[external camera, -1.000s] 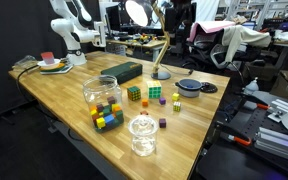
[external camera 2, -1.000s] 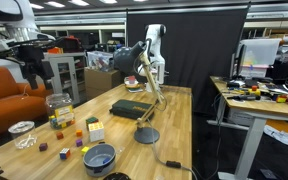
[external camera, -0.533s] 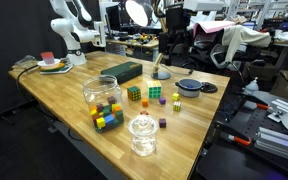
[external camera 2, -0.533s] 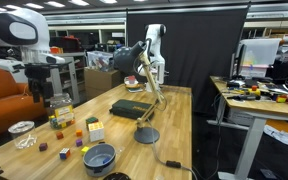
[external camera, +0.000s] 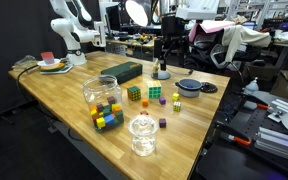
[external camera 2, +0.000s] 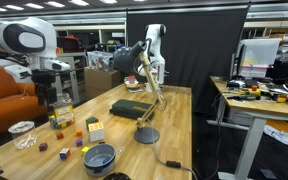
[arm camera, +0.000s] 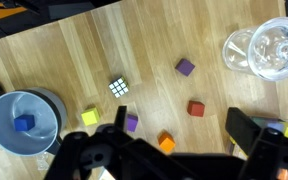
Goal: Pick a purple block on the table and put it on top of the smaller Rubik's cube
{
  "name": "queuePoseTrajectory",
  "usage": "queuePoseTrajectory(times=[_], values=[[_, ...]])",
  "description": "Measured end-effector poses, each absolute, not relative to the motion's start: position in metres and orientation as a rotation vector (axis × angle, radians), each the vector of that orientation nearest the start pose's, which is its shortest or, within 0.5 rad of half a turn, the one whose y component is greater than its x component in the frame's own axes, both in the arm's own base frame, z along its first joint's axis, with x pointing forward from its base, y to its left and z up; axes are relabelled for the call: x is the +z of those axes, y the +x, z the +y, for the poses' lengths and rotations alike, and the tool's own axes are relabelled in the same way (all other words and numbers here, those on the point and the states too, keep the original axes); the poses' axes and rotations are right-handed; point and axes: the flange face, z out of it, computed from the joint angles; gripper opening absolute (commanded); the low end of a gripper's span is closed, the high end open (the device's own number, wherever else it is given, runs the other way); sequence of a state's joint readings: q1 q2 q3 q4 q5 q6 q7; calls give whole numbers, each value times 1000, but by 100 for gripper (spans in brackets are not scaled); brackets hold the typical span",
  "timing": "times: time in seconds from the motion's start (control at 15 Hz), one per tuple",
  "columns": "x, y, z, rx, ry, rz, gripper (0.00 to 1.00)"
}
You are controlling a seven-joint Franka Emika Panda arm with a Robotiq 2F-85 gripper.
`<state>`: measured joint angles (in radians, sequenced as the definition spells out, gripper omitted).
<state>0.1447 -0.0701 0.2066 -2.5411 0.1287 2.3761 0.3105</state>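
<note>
In the wrist view one purple block [arm camera: 185, 67] lies on the wood near the glass, and another purple block [arm camera: 131, 122] lies beside my left finger. A purple block also shows in an exterior view [external camera: 163, 124]. The smaller Rubik's cube [external camera: 134, 94], dark with black edges, stands left of the brighter cube [external camera: 155, 94]. The wrist view shows only one Rubik's cube [arm camera: 118, 87], with a white top. My gripper [arm camera: 184, 135] is open and empty, high above the blocks; it shows in both exterior views [external camera: 163, 66] [external camera 2: 56, 97].
A blue bowl [arm camera: 4, 100] holds a blue block. A clear glass [arm camera: 279, 47] and its lid [arm camera: 239, 45] stand nearby. Red [arm camera: 195, 108], orange [arm camera: 166, 143] and yellow [arm camera: 89, 117] blocks lie loose. A jar of blocks [external camera: 102, 100] and a desk lamp [external camera 2: 144, 95] stand on the table.
The arm has come down a little above the cubes and blocks. The gripper stays open. Nothing on the table has moved.
</note>
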Motion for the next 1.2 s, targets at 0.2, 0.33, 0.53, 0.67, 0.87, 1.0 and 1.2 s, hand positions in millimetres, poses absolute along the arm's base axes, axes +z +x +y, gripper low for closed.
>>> queuePoseTrajectory(times=[0.2, 0.33, 0.53, 0.67, 0.87, 1.0, 1.2], values=[[289, 414, 152, 176, -3100, 89, 100], [289, 414, 152, 176, -3100, 89, 100], [280, 415, 152, 184, -3103, 86, 100], [263, 424, 153, 171, -3092, 98, 100], [225, 449, 153, 187, -3070, 134, 100], [198, 467, 150, 228, -3069, 161, 100], [167, 491, 139, 254, -3072, 207, 100]])
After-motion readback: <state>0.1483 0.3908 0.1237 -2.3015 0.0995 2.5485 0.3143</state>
